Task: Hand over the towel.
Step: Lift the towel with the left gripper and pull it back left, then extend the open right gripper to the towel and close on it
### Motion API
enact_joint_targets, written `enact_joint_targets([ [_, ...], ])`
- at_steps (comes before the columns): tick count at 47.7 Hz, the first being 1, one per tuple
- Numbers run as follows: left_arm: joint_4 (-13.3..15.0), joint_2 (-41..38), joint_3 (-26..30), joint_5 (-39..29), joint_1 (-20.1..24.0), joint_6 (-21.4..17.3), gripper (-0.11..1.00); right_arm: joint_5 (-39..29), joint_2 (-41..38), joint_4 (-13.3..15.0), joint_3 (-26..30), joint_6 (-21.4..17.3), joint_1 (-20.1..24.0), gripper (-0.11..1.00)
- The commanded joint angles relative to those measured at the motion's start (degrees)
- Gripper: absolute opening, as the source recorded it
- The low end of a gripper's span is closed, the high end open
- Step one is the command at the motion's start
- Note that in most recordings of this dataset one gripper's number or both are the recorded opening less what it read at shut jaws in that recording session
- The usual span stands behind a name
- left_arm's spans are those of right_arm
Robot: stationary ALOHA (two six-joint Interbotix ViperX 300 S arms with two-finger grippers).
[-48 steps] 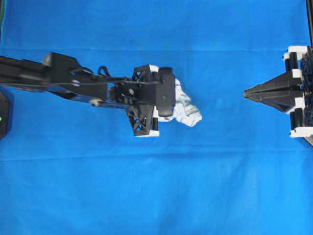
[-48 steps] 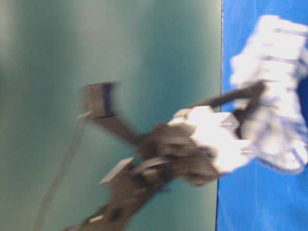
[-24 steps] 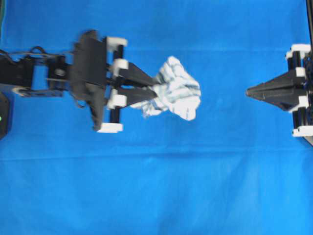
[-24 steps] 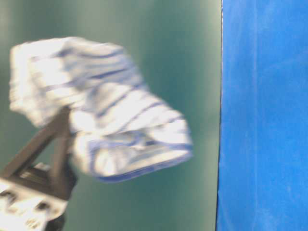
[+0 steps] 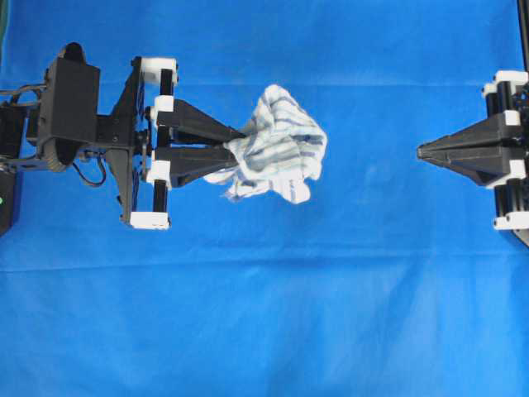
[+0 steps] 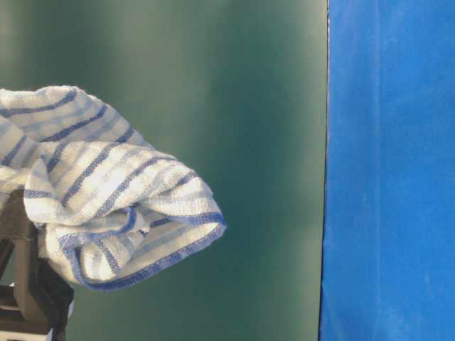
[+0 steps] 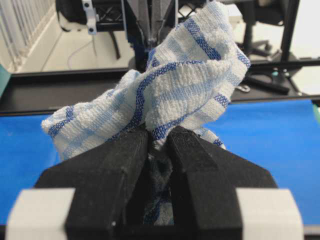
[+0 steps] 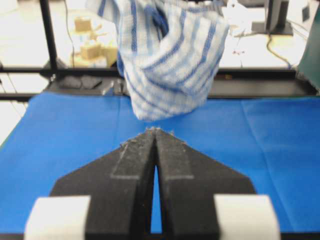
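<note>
In the overhead view, the left gripper (image 5: 241,142) at nine o'clock pinches the towel (image 5: 277,155), which bunches just past its fingertips above the blue tablecloth (image 5: 264,314). Well apart, at three o'clock, the right gripper (image 5: 421,152) has its fingers pressed together, holding nothing, pointing at the towel.

towel (image 7: 185,95): soft woven cloth, white with blue stripes; a nubbly, looped terry-like weave, matt, with stitched blue edges showing in the table-level view.
tablecloth (image 5: 264,314): plain blue fabric, matt and smooth, marked by faint straight fold creases.
left gripper (image 5: 241,142): matt black plastic fingers with a slightly grainy face; white plastic blocks at their bases.
right gripper (image 8: 154,131): the same matt black plastic, with pale fluff on the tips; white plastic blocks behind.
</note>
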State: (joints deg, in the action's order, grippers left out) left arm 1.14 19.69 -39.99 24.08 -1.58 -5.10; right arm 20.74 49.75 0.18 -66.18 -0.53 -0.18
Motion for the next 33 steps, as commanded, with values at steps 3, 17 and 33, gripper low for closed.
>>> enact_joint_targets([
  [3,0.2,0.5,0.8,0.5,-0.3,0.0,0.07,3.8,-3.3,0.0,1.8,-0.1,0.2,0.01],
  [17,0.2,0.4,0.8,0.6,-0.3,0.0,0.07,8.3,-16.7,0.0,9.6,0.5,-0.1,0.7],
  [33,0.2,0.0,1.0,1.0,-0.4,0.0,0.07,9.0,-34.7,0.2,24.2,1.2,-0.3,0.72],
])
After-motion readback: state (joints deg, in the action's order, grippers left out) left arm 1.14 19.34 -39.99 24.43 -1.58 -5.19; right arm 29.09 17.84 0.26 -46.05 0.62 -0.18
